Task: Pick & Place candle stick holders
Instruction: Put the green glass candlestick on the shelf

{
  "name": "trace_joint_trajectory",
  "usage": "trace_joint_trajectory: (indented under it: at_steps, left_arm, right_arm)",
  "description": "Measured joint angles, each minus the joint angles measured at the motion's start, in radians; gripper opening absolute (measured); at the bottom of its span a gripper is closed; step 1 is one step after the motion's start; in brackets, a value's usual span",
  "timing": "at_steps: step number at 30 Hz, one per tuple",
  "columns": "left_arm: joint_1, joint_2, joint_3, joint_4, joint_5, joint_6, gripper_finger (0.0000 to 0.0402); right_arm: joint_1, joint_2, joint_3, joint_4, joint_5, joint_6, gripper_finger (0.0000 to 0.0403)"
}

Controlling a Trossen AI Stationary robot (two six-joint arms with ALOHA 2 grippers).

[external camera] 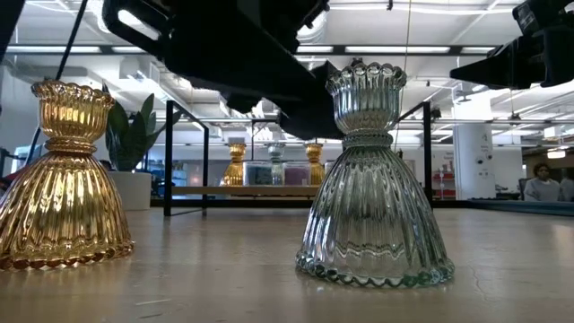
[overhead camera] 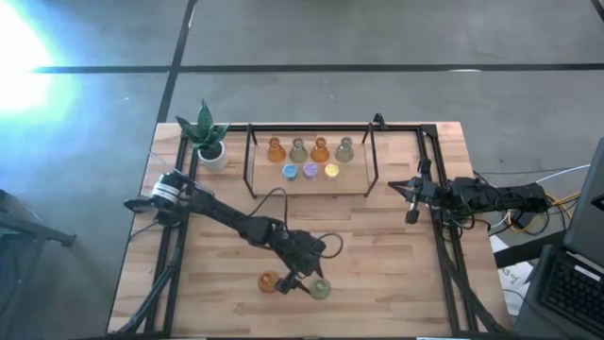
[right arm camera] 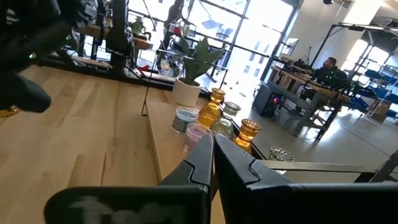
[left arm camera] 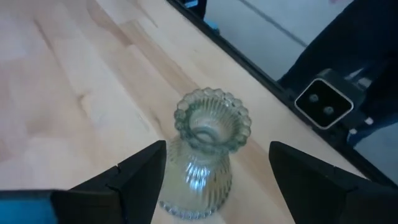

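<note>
Left gripper partly open around upright green candle holder, not gripping; right gripper closed, idle.

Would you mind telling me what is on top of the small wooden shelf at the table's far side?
On the shelf stand four vase-shaped holders, two amber and two green, with three round ones in front: blue, purple, yellow. Nothing covers them from above.

I see a clear, faintly green ribbed glass holder with a scalloped rim, and at its nine o'clock an amber ribbed holder. The table is pale wood grain. On the tray at twelve o'clock sit amber and olive holders with blue, purple and yellow ones.
</note>
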Motion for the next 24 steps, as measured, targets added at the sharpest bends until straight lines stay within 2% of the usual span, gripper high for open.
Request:
trace_joint_trajectory:
  at_steps: [5,11,24]
  left_arm:
    - [0.004,0.041,0.0,0.111,0.057,-0.027,0.0289]
    - [0.009,0.063,0.0,0.17,0.079,-0.053,0.0284]
    - [0.015,0.096,0.0,0.244,0.107,-0.066,0.0203]
  right_arm:
    - [0.0,-0.001,0.0,-0.003,0.0,0.0,0.0008]
    - [0.0,-0.001,0.0,-0.003,-0.001,0.0,0.0008]
    - [0.0,-0.001,0.0,-0.003,-0.001,0.0,0.0008]
